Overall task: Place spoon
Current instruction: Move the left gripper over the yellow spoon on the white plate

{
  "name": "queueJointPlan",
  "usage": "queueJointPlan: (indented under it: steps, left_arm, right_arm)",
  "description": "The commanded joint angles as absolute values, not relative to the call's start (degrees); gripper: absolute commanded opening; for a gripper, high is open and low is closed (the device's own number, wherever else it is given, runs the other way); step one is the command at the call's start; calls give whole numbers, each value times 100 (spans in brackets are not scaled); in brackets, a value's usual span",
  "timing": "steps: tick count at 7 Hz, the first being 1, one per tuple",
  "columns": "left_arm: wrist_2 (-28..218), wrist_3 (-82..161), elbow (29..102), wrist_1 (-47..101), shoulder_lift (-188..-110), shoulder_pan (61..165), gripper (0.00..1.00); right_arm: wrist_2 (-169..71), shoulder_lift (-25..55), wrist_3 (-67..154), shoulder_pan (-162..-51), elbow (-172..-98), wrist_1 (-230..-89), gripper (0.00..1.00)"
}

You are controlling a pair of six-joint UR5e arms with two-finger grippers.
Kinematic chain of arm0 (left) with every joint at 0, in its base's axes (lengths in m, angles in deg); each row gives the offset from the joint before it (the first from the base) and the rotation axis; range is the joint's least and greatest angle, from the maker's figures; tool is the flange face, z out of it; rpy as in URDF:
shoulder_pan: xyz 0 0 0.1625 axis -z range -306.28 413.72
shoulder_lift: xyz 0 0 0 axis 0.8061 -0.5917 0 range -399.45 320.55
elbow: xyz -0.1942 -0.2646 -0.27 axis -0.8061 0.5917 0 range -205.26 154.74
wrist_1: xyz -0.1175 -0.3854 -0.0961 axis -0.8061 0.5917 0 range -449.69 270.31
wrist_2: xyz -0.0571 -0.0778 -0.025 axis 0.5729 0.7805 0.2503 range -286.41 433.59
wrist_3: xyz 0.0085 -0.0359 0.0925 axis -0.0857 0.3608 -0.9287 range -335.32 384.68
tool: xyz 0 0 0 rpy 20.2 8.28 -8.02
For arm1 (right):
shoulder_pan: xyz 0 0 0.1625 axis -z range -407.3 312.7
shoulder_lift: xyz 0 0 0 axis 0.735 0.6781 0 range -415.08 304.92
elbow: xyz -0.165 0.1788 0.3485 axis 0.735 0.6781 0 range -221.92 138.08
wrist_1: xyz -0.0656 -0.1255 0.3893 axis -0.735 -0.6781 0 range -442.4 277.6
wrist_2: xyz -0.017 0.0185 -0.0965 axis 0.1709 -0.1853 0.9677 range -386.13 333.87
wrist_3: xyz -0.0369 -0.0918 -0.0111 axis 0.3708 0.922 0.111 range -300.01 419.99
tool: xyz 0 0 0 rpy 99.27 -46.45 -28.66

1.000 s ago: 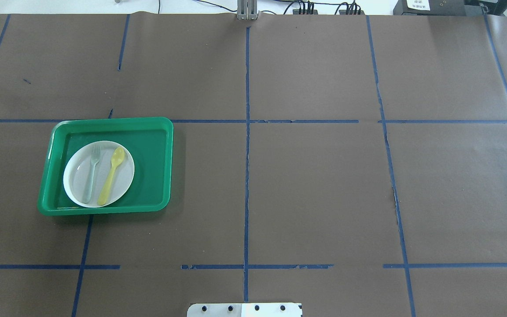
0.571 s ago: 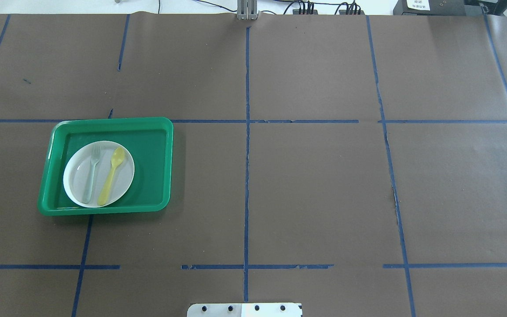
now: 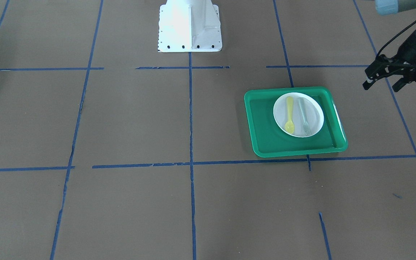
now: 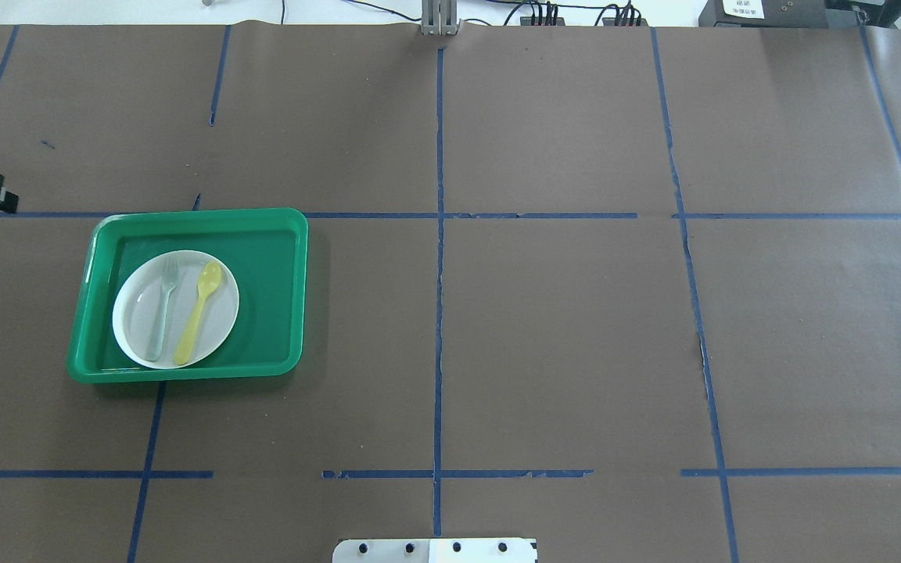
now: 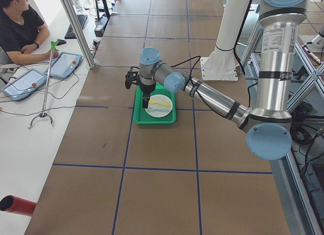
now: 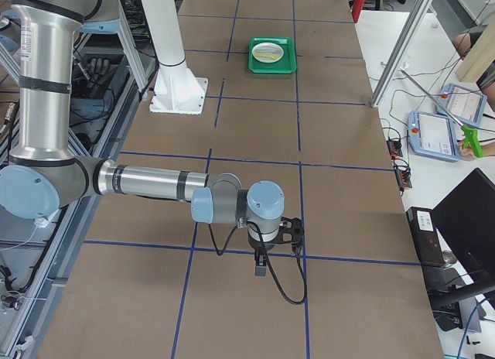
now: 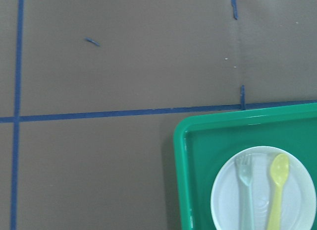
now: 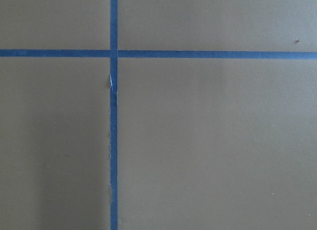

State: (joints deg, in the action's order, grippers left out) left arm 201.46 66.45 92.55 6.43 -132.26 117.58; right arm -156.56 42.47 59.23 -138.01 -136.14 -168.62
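Overhead exterior: yellow plastic spoon (image 4: 199, 313) on round plate (image 4: 134, 322); L gripper (image 3: 380, 86) apart, R gripper (image 6: 261, 268) can't tell.

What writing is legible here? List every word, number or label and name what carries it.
White label on the black box: printed lines, too small to read.
Screens of the blue-edged tablets: too blurred to read.
Green plastic tray, white round plate, yellow plastic spoon, pale grey fork: no markings visible.
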Motion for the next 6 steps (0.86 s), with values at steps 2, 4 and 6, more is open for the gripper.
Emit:
queueJointPlan:
  steps: [2, 4, 6]
  left_arm:
    - [19496, 7741, 9252, 655, -13621, 10744, 100]
    - [19139, 8327, 8553, 1143, -13936, 10113, 100]
    - [19092, 8524, 7953, 1735, -13982, 9794, 92]
  right_arm:
    - [-15656, 4248, 5920, -13801, -13614, -16853, 100]
    - [-15656, 4248, 5920, -13801, -13614, -16862, 100]
    - [-15656, 4248, 5920, -13801, -13614, -16862, 100]
